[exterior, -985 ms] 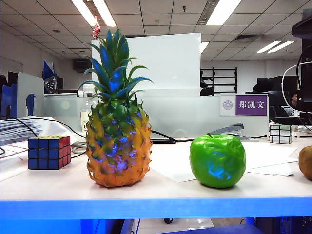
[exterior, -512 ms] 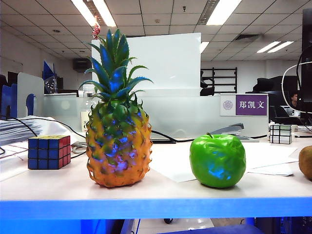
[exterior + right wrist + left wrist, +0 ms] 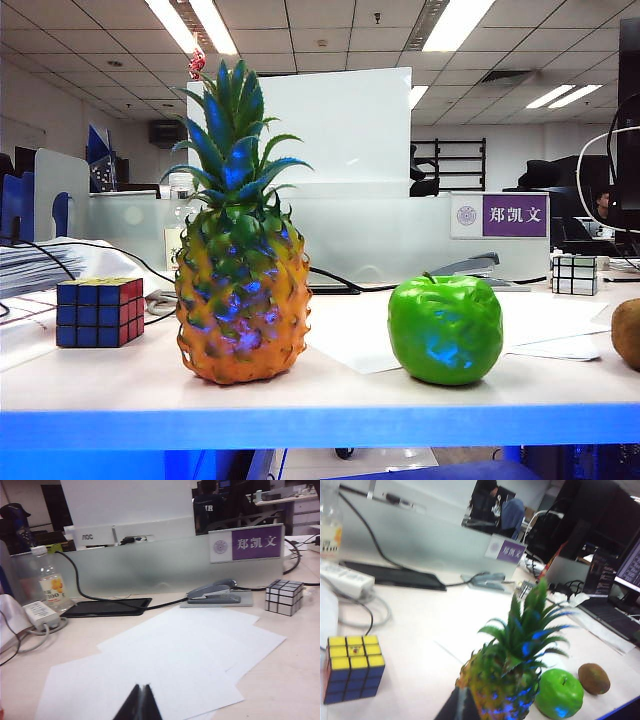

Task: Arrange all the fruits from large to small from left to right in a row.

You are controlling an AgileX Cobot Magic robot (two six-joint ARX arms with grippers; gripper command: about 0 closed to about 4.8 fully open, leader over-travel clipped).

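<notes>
We find the pineapple (image 3: 242, 262), apple (image 3: 445, 330) and kiwi (image 3: 628, 333) already ranked leftward to rightward. The left gripper (image 3: 461, 706), jaws together, sits in front of the pineapple; the right gripper (image 3: 141, 703), closed and empty, overlooks paper sheets (image 3: 165, 665).

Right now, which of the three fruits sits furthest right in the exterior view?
The kiwi, the small fuzzy brown one, cut off by the frame's right edge. The green apple stands left of it, the pineapple further left.
</notes>
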